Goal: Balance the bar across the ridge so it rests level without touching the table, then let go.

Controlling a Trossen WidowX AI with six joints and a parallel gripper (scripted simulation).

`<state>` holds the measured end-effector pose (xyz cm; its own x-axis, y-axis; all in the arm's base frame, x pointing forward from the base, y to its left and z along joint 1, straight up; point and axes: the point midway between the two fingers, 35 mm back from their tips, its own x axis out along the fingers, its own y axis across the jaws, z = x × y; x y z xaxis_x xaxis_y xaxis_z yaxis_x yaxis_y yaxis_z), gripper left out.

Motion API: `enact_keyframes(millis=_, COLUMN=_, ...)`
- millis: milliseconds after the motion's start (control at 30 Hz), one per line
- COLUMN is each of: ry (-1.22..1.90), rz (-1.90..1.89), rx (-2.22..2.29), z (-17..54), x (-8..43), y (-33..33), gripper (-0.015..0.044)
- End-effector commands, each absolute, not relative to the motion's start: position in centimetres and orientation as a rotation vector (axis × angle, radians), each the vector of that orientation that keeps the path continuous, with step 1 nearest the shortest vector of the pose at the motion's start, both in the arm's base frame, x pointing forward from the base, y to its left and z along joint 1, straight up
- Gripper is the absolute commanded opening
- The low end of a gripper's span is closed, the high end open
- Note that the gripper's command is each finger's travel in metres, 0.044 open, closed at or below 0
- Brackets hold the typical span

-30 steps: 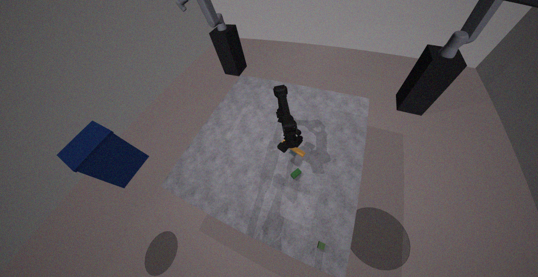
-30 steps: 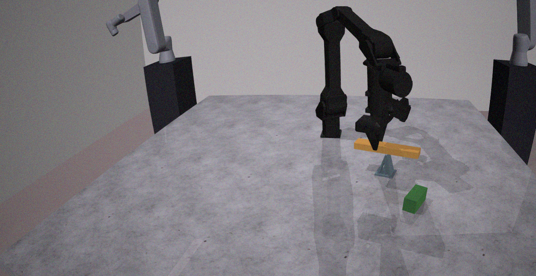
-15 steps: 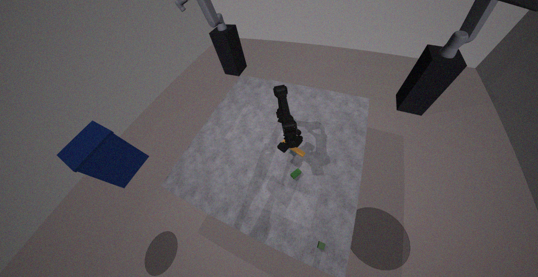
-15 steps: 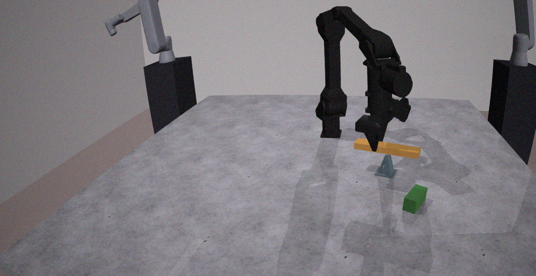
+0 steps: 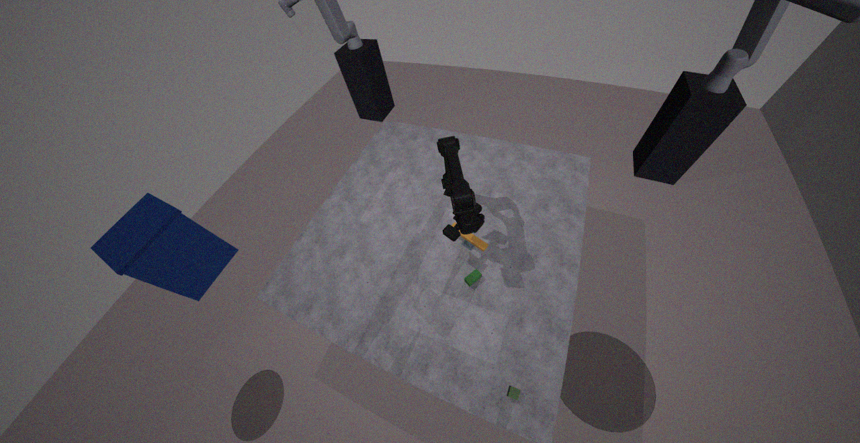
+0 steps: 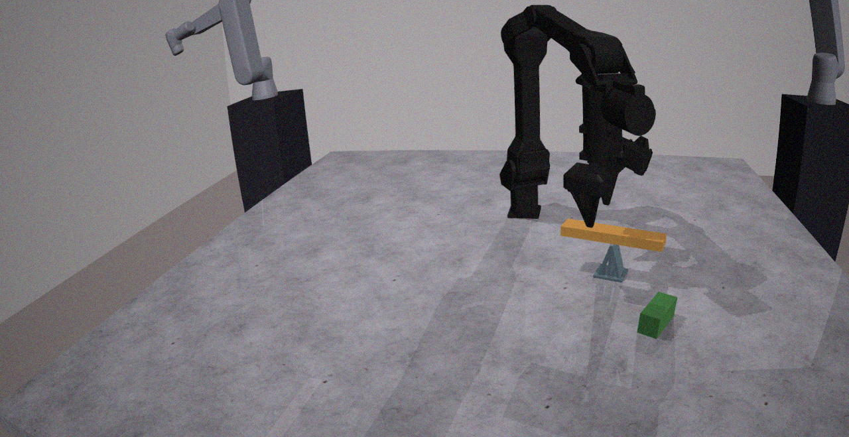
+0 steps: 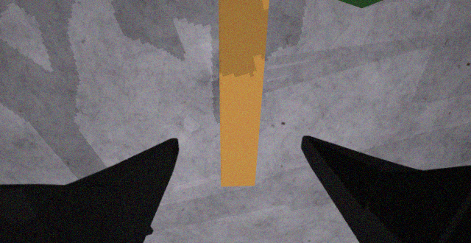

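Gripper [image 7: 239,141]: one, black, parallel-jaw, pointing straight down; jaws spread wide and grasping nothing, each fingertip standing clear of the bar on its own side in the wrist view. Bar [image 6: 613,235]: one, orange, long and flat, resting across the ridge [image 6: 611,263], a small grey-blue wedge stand on the bench [image 6: 296,292]. Neither end of the bar meets the bench in the exterior view; it sits close to level, with the end away from the gripper appearing very slightly lower, though perspective may account for that. Position relative to gripper: the bar lies directly below and between the open jaws, which straddle it near one end, not over the ridge. Long axis: runs away from the gripper across the ridge, at right angles to the line between the fingertips. Judgement: release appears made; the coming move is likely a straight vertical withdrawal, which turns on keeping both fingertips off the bar's sides so the balance is not upset. Also present: green block [image 6: 656,314], on the bench near the ridge, apart from it.
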<state>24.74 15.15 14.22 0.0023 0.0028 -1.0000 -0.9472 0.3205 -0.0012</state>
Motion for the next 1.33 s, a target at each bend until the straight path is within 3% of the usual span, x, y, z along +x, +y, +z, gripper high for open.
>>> enact_keyframes(millis=0, ry=1.321, rz=0.961, rx=-0.962, z=18.4, x=24.9, y=15.3, gripper=0.0440)
enact_keyframes(millis=133, ry=1.321, rz=0.961, rx=-0.962, z=21.1, x=24.5, y=15.0, gripper=0.0440)
enact_keyframes(millis=1300, ry=1.321, rz=0.961, rx=-0.962, z=21.1, x=24.5, y=15.0, gripper=0.0440)
